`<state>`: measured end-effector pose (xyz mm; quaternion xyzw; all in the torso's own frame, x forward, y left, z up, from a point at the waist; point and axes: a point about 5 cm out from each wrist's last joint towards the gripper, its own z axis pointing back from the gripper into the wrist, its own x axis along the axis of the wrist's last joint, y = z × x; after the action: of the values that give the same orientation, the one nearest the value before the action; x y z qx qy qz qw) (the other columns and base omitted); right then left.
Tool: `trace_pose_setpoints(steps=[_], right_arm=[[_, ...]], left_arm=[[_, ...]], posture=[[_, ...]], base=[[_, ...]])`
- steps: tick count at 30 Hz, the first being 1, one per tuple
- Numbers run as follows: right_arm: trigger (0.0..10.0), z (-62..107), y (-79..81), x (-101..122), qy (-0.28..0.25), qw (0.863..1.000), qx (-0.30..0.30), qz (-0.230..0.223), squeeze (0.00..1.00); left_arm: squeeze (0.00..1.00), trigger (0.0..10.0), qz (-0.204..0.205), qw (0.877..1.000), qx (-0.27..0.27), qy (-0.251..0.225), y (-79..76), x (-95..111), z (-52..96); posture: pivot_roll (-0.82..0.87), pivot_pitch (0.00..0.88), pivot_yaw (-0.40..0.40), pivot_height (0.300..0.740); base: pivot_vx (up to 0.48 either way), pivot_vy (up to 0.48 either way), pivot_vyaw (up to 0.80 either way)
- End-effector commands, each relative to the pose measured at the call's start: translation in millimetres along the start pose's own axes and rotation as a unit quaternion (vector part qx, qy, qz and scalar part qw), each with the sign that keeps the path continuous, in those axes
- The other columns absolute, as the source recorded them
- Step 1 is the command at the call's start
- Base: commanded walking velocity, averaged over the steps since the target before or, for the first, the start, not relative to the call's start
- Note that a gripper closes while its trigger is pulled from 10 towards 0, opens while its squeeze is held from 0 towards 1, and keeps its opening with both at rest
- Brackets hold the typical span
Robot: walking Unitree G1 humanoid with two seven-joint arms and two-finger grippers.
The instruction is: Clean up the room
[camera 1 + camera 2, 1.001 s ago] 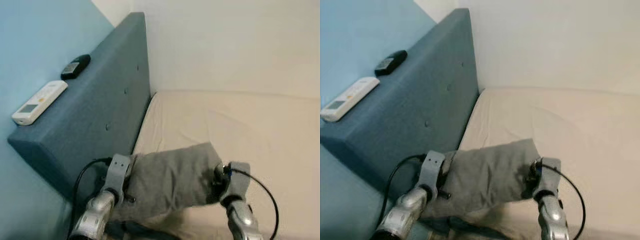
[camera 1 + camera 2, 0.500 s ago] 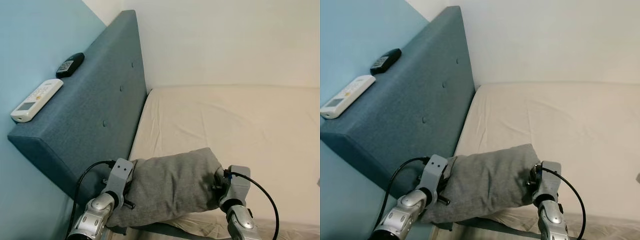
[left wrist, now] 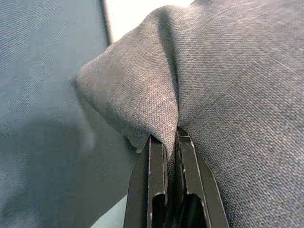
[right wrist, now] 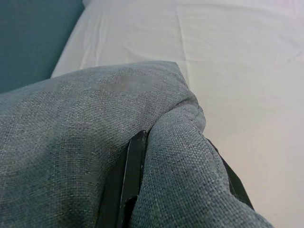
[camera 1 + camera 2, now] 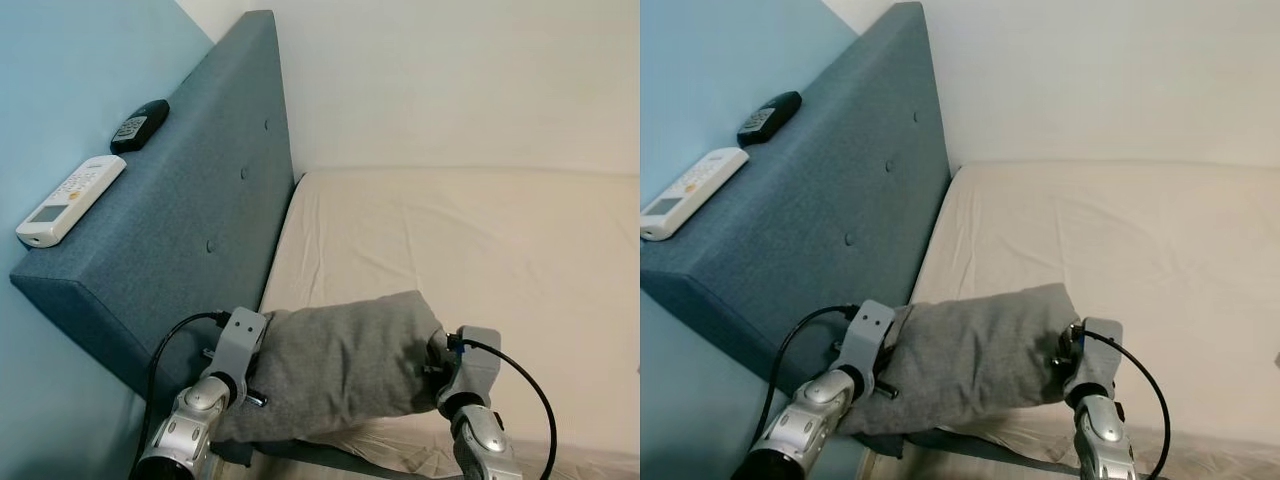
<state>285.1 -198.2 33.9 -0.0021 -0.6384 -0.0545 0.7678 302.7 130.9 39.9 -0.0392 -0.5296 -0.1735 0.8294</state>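
Pillow: a grey pillow of coarse woven cloth, soft and rectangular, held up between both grippers over the near edge of the bed, at 6 o'clock in the head views.
Left gripper: the left gripper pinches the pillow's left corner; its two black fingers are closed tight on a fold of the cloth.
Right gripper: the right gripper clamps the pillow's right end; one black finger lies in a crease, the cloth bulging over it.
Bed: a mattress under a cream sheet, smooth with faint wrinkles, stretching from the centre toward 3 o'clock.
Headboard: a teal upholstered headboard, tufted with buttons, slanting from 12 to 8 o'clock, just beside the pillow's left end.
Remotes: a long white remote and a smaller black remote lie on the headboard's flat top at 10 o'clock, well apart from the pillow.
Walls: a pale blue wall at 9 o'clock, a plain off-white wall at 1 o'clock.
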Motion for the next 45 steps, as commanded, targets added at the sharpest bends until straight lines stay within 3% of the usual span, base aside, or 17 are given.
trace_pose_setpoints(steps=[1,11,17,19,23,34,45], right_arm=[[10.0,-3.0,7.8,6.1,-0.008,1.0,0.023,0.008,0.0],[10.0,-22.2,10.9,32.5,-0.035,0.996,0.048,0.072,0.0],[10.0,-30.2,10.6,42.8,-0.04,0.995,0.059,0.076,0.0],[10.0,-41.2,10.5,57.6,-0.042,0.994,0.082,0.053,0.0],[10.0,-42.5,10.3,59.1,-0.042,0.994,0.085,0.049,0.0],[10.0,-51.1,25.9,69.8,-0.045,0.992,0.11,0.051,0.0],[10.0,-58.1,36.9,78.4,-0.055,0.986,0.148,0.047,0.0]], left_arm=[[0.0,10.0,0.006,1.0,0.011,0.004,-1.3,-3.3,-0.5],[0.0,10.0,0.038,0.995,0.093,-0.027,10.5,4.5,-0.1],[0.0,10.0,0.04,0.993,0.104,-0.028,13.3,5.4,0.1],[0.0,10.0,0.045,0.992,0.109,-0.045,14.2,10.7,0.1],[0.0,10.0,0.045,0.992,0.11,-0.048,14.2,11.7,0.1],[0.0,10.0,0.055,0.99,0.069,-0.11,2.2,33.2,2.1],[0.0,10.0,0.071,0.982,-0.015,-0.176,-28.9,48.5,12.3]], posture=[[0.04,0.177,0.04,0.733],[0.02,0.178,-0.002,0.733],[0.02,0.176,-0.007,0.733],[0.02,0.177,-0.008,0.733],[0.02,0.177,-0.008,0.733],[0.03,0.162,-0.004,0.733],[0.05,0.17,-0.006,0.733]], base=[[0.0,-0.442,0.0],[0.0,0.0,0.0],[0.0,0.0,0.0],[0.0,0.0,0.0],[0.0,0.0,0.0],[0.0,0.0,0.0],[0.0,0.0,0.0]])
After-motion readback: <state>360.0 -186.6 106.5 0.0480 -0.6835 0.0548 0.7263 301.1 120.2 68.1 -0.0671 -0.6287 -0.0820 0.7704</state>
